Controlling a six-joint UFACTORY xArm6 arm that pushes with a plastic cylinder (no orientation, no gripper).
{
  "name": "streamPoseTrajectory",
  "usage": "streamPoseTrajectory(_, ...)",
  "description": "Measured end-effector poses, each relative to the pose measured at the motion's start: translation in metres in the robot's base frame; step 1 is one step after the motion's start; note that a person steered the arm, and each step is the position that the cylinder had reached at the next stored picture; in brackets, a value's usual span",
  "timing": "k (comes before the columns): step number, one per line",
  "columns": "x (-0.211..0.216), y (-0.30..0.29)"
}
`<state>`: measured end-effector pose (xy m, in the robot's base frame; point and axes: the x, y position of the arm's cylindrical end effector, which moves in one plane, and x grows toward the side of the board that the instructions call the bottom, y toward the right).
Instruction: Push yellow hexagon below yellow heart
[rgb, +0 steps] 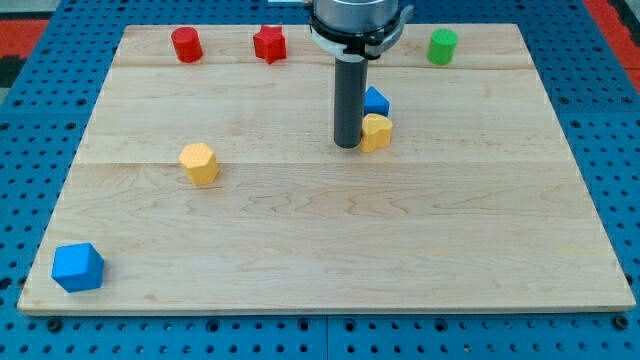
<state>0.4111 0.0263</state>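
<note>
The yellow hexagon (199, 163) lies on the wooden board at the view's left of centre. The yellow heart (377, 131) lies right of centre, higher up the view, well to the right of the hexagon. My tip (347, 145) stands on the board touching or almost touching the heart's left side. The heart hides part of the rod's right edge. A blue block (376, 100) sits just above the heart, touching it.
A red cylinder (186, 44) and a red star (269, 43) sit near the board's top edge at the left. A green cylinder (442, 46) sits near the top right. A blue cube (78, 266) sits at the bottom left corner.
</note>
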Motion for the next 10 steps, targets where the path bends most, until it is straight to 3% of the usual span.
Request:
streamPoseTrajectory(2,-0.029,-0.179)
streamPoseTrajectory(3,-0.008,-0.233)
streamPoseTrajectory(4,0.034,-0.215)
streamPoseTrajectory(5,0.045,-0.166)
streamPoseTrajectory(6,0.048,-0.124)
streamPoseTrajectory(8,0.029,-0.161)
streamPoseTrajectory(10,0.039,-0.083)
